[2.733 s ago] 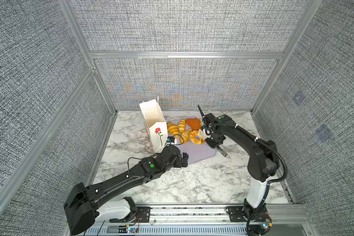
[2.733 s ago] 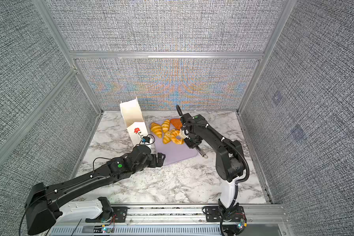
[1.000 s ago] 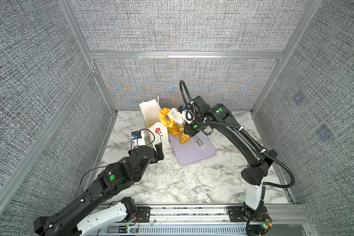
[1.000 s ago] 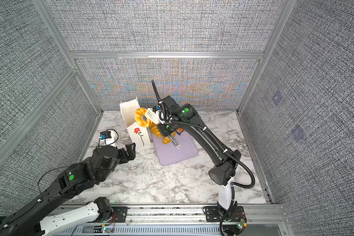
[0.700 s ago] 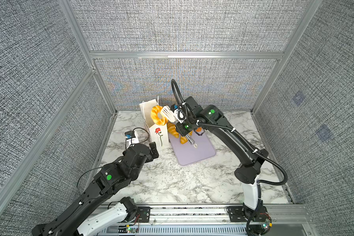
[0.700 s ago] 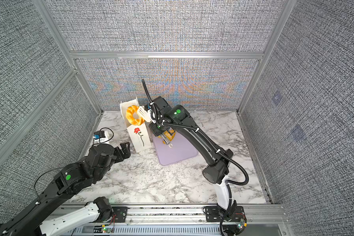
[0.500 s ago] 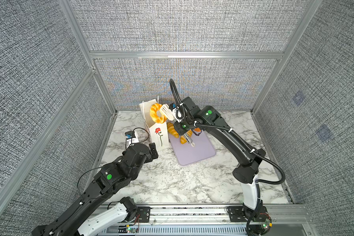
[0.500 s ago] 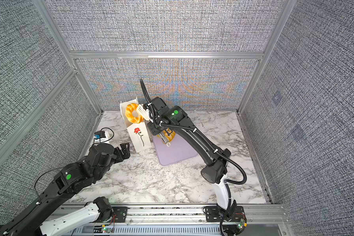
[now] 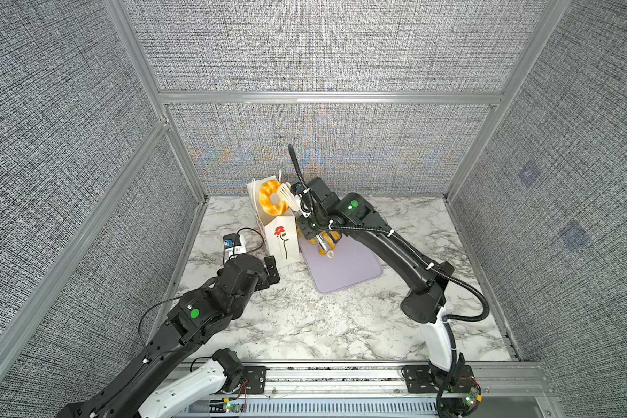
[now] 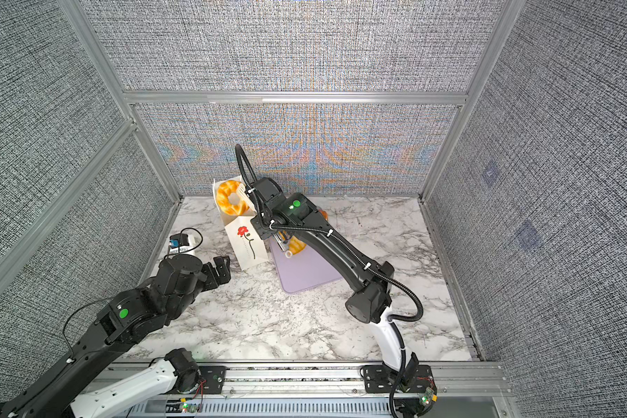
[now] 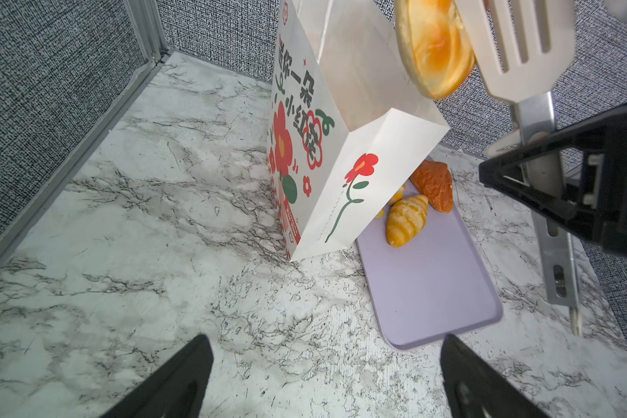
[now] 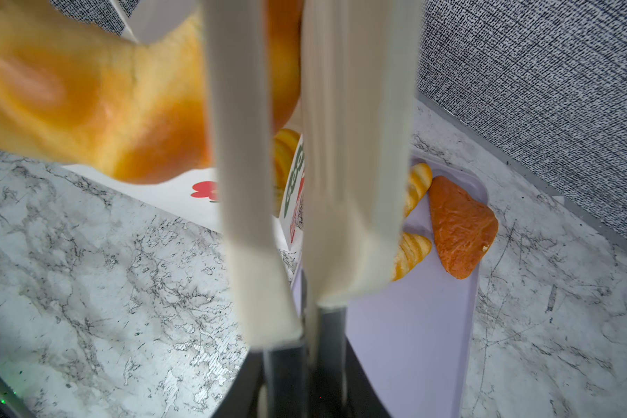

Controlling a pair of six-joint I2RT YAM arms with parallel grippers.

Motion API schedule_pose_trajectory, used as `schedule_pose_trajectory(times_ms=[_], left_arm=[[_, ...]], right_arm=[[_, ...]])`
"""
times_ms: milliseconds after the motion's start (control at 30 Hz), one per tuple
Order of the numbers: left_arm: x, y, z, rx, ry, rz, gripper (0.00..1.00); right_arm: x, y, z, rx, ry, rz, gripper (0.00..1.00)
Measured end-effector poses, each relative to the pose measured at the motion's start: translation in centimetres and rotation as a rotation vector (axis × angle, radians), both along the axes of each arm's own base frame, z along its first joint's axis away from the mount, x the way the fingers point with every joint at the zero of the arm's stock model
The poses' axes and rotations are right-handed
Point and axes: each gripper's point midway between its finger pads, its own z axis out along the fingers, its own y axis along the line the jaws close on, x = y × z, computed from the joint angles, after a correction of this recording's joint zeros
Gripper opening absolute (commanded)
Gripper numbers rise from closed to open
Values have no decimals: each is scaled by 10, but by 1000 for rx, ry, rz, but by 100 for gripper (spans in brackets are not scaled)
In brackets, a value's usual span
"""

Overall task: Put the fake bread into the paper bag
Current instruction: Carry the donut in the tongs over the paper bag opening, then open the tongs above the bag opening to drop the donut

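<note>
The right arm [image 9: 388,249] rises from its base at the front of the desk [image 9: 304,325]. Its elbow sits low, the forearm climbs toward the back left, and the wrist is held high over the lilac tray [image 9: 344,269]. The right gripper [image 9: 309,219] is clenched on the metal handles of a pair of tongs [image 9: 287,193]. The white slotted heads of the tongs pinch the ring-shaped bread [image 9: 266,207] and hold it up on edge. In both top views the ring hangs right at the open top of the paper bag [image 9: 281,240], and the left wrist view shows it just above the bag's rim, with the inner wall behind it.

The left arm [image 9: 203,315] stretches low across the desk from the front left. The left gripper [image 9: 271,270] is spread wide and holds nothing. It points at the foot of the bag, near it but apart.

On the tray beside the bag lie a striped croissant [image 11: 406,220] and the orange-brown piece [image 11: 433,184], touching each other. More yellow bread is partly hidden behind the bag.
</note>
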Motion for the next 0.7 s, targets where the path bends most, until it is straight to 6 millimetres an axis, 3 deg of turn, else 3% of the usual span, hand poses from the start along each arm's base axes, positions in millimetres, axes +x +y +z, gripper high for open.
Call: schedule_pose_trajectory(times_ms=[700], left_arm=[[-5,2,-7,-28,11,5,100]], right_arm=[[14,9,-1,-101,-170,-79,26]])
